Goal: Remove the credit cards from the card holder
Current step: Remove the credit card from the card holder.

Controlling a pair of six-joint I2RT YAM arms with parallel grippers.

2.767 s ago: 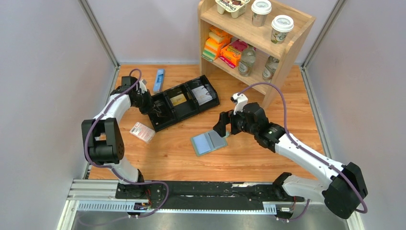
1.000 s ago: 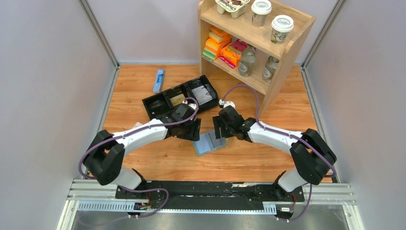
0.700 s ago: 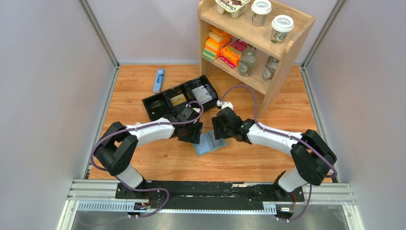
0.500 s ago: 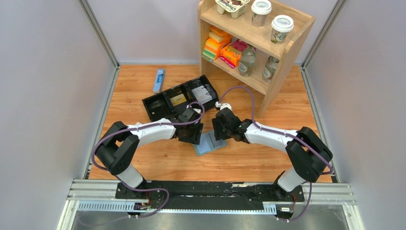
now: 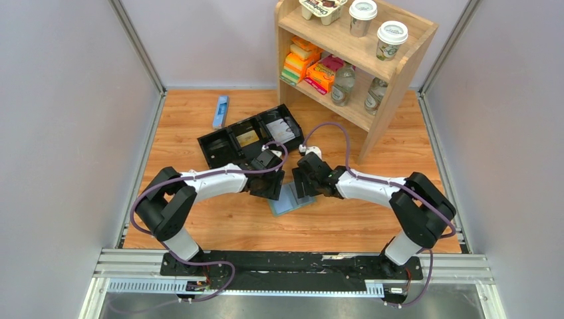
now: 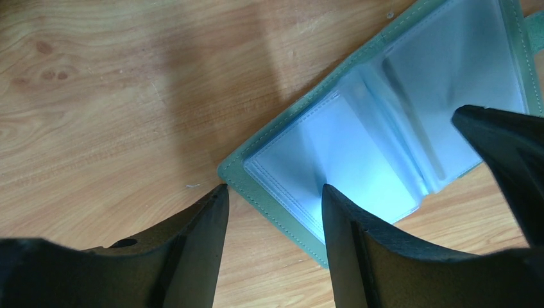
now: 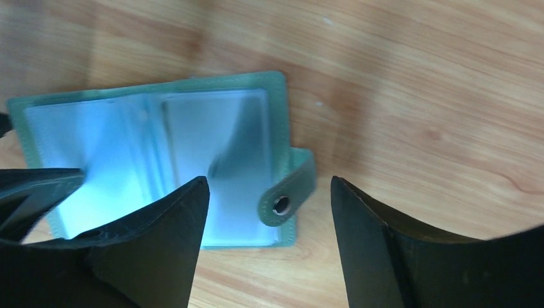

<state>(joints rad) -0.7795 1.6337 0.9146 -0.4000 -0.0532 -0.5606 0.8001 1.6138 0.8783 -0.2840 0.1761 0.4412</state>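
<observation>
The card holder [image 5: 287,200] lies open on the wood table, grey-green with pale blue pockets [image 6: 359,154]. I cannot tell whether credit cards are inside the pockets. My left gripper [image 6: 274,187] is open over its left corner, one fingertip [image 6: 217,192] at the edge and the other over a pocket. My right gripper [image 7: 269,179] is open at the holder's right side. The closing tab [image 7: 287,191] lies between its fingers, touching neither. In the top view the two grippers, left [image 5: 269,188] and right [image 5: 300,187], face each other across the holder.
A black three-compartment tray [image 5: 211,147] behind the left gripper holds a gold card [image 5: 247,138] and a patterned card [image 5: 282,131]. A blue flat object [image 5: 221,111] lies at the back left. A wooden shelf [image 5: 399,73] with cups, bottles and boxes stands at the back right.
My left arm has come from the tray down to the holder's left side. My right gripper has come down toward the holder, with its jaws narrowing briefly and widening again.
</observation>
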